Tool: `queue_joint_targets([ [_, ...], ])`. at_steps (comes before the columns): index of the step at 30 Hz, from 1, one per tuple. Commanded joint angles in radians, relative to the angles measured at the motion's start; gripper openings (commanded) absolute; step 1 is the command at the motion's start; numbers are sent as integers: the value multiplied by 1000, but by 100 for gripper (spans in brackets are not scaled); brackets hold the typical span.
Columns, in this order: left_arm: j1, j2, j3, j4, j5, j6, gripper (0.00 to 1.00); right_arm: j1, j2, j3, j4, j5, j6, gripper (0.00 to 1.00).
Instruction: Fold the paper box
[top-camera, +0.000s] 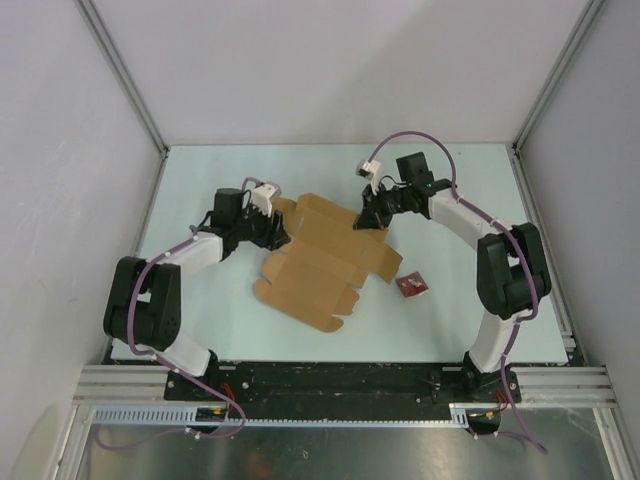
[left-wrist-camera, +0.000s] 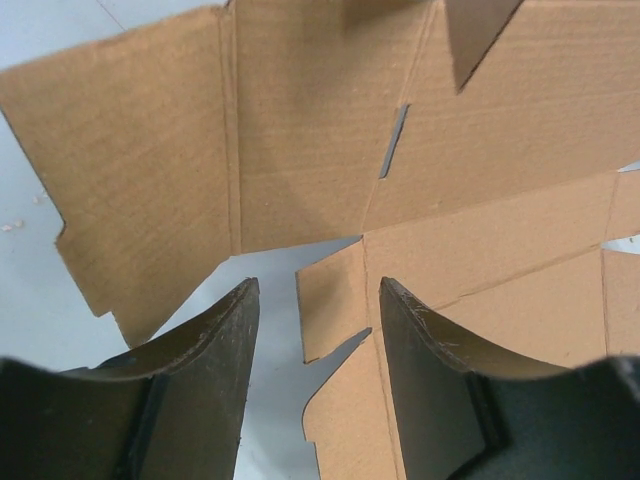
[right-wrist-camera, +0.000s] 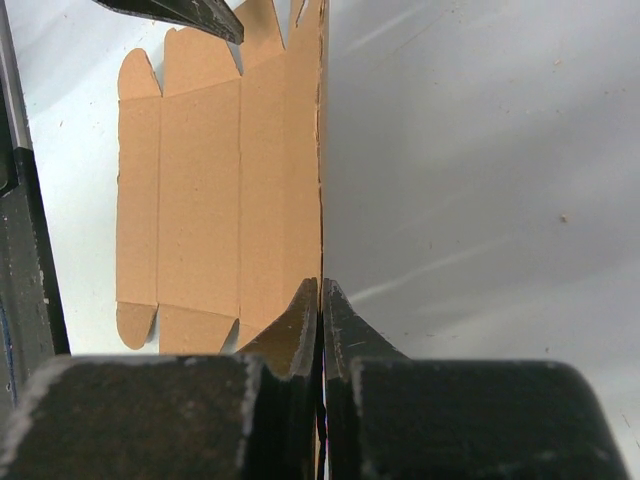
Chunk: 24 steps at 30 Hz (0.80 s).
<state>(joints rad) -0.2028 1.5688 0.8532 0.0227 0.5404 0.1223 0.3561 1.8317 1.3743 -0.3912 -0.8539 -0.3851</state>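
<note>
The paper box (top-camera: 325, 262) is a flat brown die-cut cardboard sheet with tabs and flaps, lying mid-table. My left gripper (top-camera: 277, 231) is open at the sheet's left edge; in the left wrist view its jaws (left-wrist-camera: 312, 330) straddle a small tab of the sheet (left-wrist-camera: 330, 300) without touching it. My right gripper (top-camera: 372, 219) is at the sheet's far right edge. In the right wrist view it (right-wrist-camera: 321, 290) is shut on the thin edge of the cardboard (right-wrist-camera: 220, 190), which runs straight between the closed fingers.
A small red square packet (top-camera: 411, 286) lies on the pale table (top-camera: 470, 190) right of the sheet. White walls with metal frame posts enclose the table on three sides. The arm bases stand at the near edge.
</note>
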Motion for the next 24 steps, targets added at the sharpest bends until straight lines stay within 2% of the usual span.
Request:
queue_joint_targets([
  [1, -7, 0, 41, -15, -13, 17, 56, -8, -58, 2, 2, -37, -9, 0],
  [8, -9, 13, 46, -15, 7, 17, 54, -11, -61, 0, 2, -42, -8, 0],
  [19, -26, 22, 55, -50, 33, 16, 42, -12, -58, 2, 3, -40, -6, 0],
  [24, -43, 13, 49, -52, -9, 25, 33, -12, -54, 2, 8, -34, -3, 0],
])
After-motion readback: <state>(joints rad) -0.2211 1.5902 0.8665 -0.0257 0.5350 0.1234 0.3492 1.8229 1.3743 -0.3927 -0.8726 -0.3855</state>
